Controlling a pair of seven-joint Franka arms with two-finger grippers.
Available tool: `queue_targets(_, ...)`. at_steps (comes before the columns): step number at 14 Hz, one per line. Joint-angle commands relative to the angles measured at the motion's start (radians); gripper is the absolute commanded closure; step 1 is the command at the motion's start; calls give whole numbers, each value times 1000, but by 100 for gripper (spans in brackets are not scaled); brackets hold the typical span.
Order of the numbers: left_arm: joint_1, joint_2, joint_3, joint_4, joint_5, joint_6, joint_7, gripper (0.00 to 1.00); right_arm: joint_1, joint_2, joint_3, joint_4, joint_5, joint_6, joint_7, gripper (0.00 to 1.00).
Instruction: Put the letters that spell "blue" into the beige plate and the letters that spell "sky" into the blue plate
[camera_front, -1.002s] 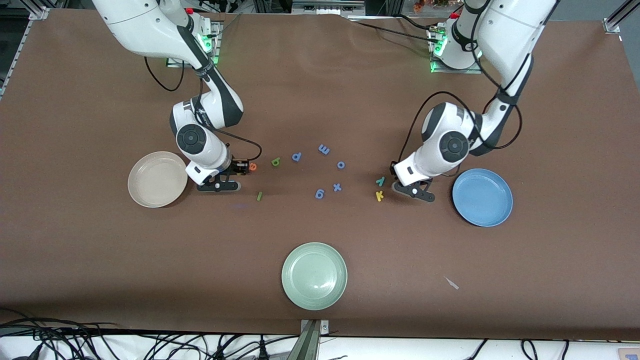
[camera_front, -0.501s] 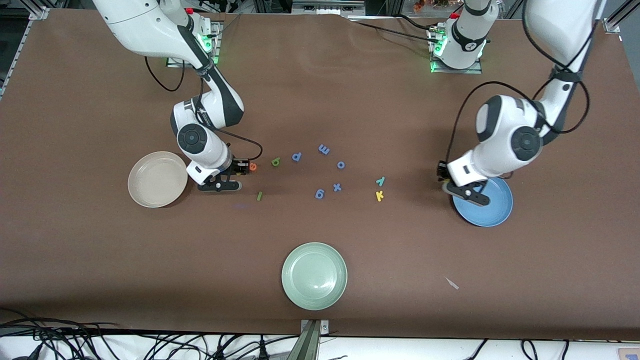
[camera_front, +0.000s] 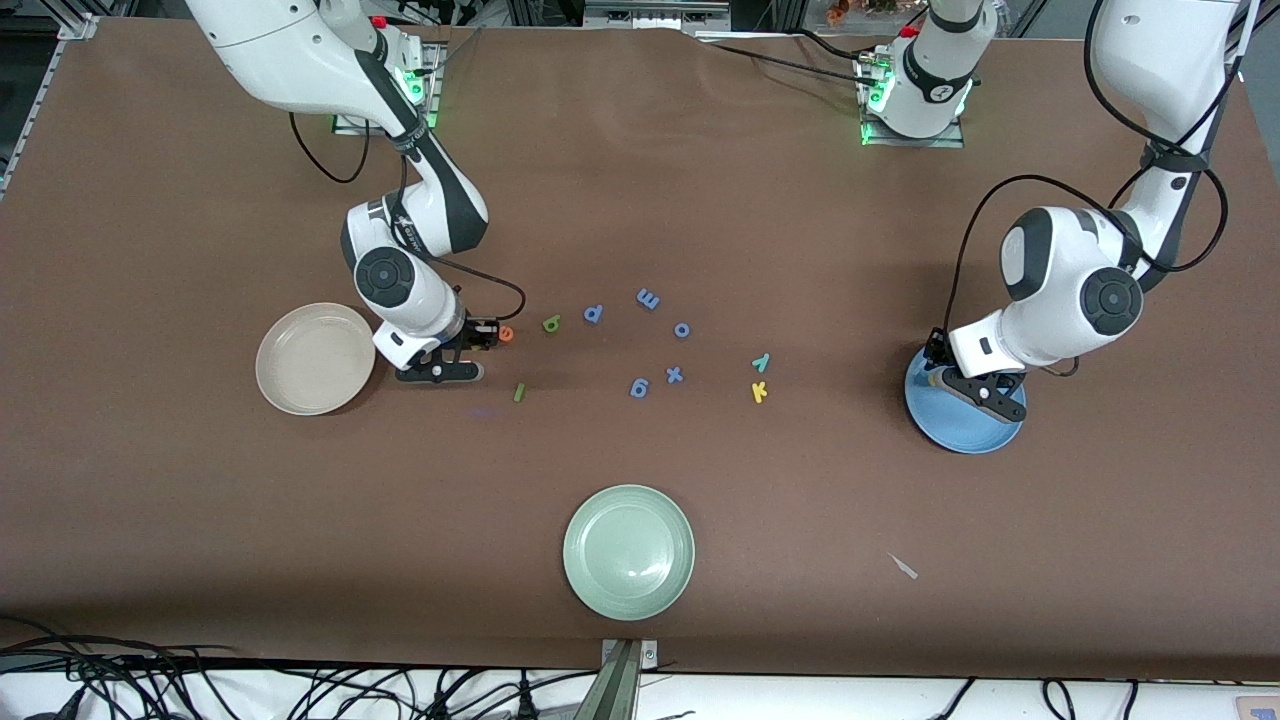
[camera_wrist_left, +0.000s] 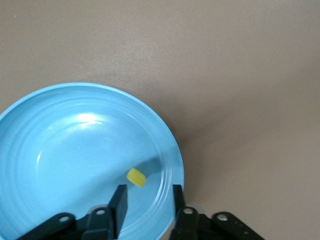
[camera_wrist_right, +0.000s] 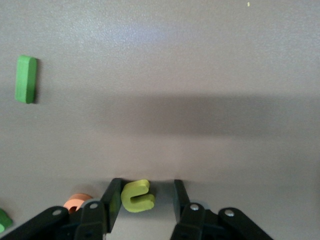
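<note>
Straddling the yellow "u": slip and nudge hazards on the grasp

Right gripper (camera_wrist_right: 146, 192) is down at the table beside the beige plate (camera_front: 315, 358), jaws parted around the yellow "u" (camera_wrist_right: 137, 196): one finger is against its closed bend, and a gap shows at the other. The mouth of the "u" faces that second finger, so its arms, the long axis, run from finger to finger. A squeeze would probably land on the two arm tips, and soft foam may buckle or pivot out. The orange "e" (camera_wrist_right: 77, 201) lies just beside one finger and could be knocked aside. Left gripper (camera_wrist_left: 147, 192) hangs over the blue plate (camera_wrist_left: 170, 140), jaws released and empty. The yellow "s" (camera_wrist_left: 136, 177) shows inside the plate near its rim, and its heading cannot be read. The "b", "l", "y" and "k" remain on the table.
</note>
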Motion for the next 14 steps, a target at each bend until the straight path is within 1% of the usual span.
queue_targets(1,-8,-13,0,-3,18,7,6,45,7,29,10,-3,0,33,-8,61)
queue_targets(2,-17,-19,-3,-3,9,5,3,43,7,29,10,-3,0,33,-8,64)
queue_targets(3,-49,-22,-6,-3,2,5,-10,39,7,29,10,-3,0,33,-8,68)
queue_targets(4,-86,-28,-6,-3,-15,5,-40,33,7,29,10,-3,0,33,-8,69)
queue_targets(6,-162,-34,-6,-8,-64,4,-136,25,7,29,10,-3,0,33,-8,74)
queue_targets(7,-202,-37,-6,-9,-81,4,-189,24,7,29,10,-3,0,33,-8,76)
queue_targets(9,-300,-27,-6,-3,-89,10,-329,24,7,29,10,-3,0,33,-8,84)
queue_targets(11,-380,12,-6,20,-89,39,-472,23,7,27,10,1,-2,26,-11,89)
queue_targets(13,-442,50,-4,27,-89,85,-563,23,5,15,10,20,0,13,-40,91)
queue_targets(14,-460,68,-4,31,-88,108,-592,23,3,2,4,37,0,-31,-60,91)
